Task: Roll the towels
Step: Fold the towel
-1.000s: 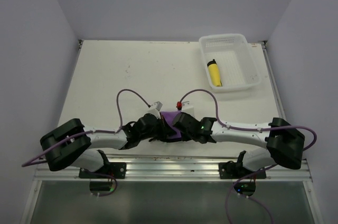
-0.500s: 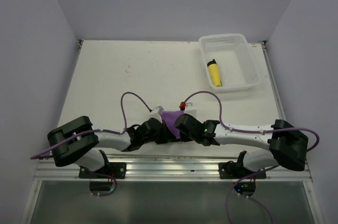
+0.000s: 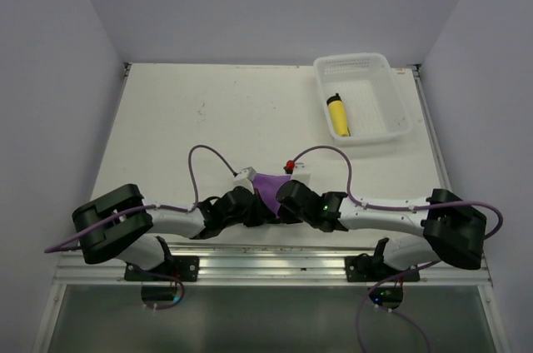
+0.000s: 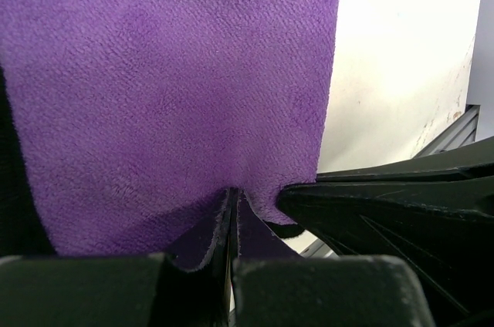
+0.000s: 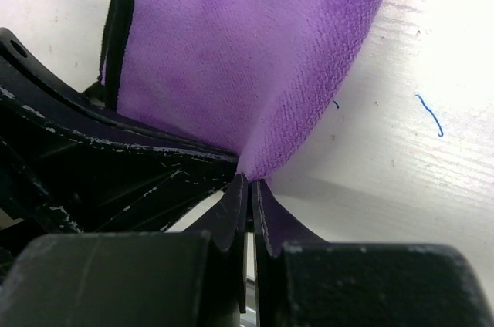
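The purple towel (image 3: 270, 186) sits near the front of the table (image 3: 191, 111). The left gripper (image 4: 231, 196) pinches one edge tight. The right gripper (image 5: 248, 182) pinches another edge, and the towel spreads out beyond them.

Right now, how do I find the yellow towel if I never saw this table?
Look at the far right corner of the white table, where a white basket sits. Inside lies the yellow towel, rolled up with a black tip. It's the only yellow thing; the purple towel is by the front edge.
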### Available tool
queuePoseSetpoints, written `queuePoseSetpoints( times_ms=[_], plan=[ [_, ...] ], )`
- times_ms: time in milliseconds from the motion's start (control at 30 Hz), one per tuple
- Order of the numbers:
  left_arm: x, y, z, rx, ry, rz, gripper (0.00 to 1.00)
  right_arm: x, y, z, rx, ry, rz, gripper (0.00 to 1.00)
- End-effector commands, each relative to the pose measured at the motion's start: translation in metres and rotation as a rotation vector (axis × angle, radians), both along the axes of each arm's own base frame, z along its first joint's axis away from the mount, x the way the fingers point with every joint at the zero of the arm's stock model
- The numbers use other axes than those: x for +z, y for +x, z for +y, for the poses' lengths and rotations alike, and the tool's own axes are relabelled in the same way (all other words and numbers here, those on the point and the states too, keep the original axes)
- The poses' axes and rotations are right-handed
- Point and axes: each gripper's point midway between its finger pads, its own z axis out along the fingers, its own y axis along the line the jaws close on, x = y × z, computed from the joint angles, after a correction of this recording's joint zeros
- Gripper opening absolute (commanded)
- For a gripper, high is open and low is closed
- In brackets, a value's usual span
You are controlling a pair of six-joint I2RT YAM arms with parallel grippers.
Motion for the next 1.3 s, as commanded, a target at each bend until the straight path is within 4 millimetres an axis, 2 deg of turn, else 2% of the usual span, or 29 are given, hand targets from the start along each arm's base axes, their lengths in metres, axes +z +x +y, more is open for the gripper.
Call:
queuePoseSetpoints(
  times_ms=[0,167,400,533,700,800,1000,1100,1267],
  plan=[
    [0.003,0.001,0.003,0.020,-0.003,-0.016,0.00,0.018,0.008,0.010,-0.053,0.105,-0.031,0.00],
    [0.005,0.001,0.002,0.017,-0.010,-0.015,0.00,0.009,0.009,0.009,-0.079,0.126,-0.012,0.00],
    [0.014,0.006,0.004,0.023,0.010,-0.050,0.00,0.009,0.012,0.008,-0.089,0.119,-0.015,0.00],
    [0.033,0.019,0.017,0.073,0.051,-0.133,0.00,0.010,0.012,0.000,-0.092,0.100,-0.017,0.00],
    [0.040,0.026,0.033,0.103,0.119,-0.181,0.00,0.005,0.009,-0.009,-0.096,0.069,-0.013,0.00],
    [0.035,0.027,0.042,0.117,0.163,-0.188,0.00,0.004,0.009,-0.013,-0.099,0.058,-0.011,0.00],
    [0.011,0.022,0.061,0.141,0.247,-0.151,0.00,0.009,0.010,-0.016,-0.099,0.044,-0.023,0.00],
    [0.001,0.020,0.063,0.133,0.231,-0.121,0.00,0.012,0.011,-0.012,-0.084,0.052,-0.024,0.00],
    [0.003,0.021,0.053,0.120,0.189,-0.120,0.00,0.023,0.013,0.003,-0.038,0.068,-0.029,0.00]
  ],
)
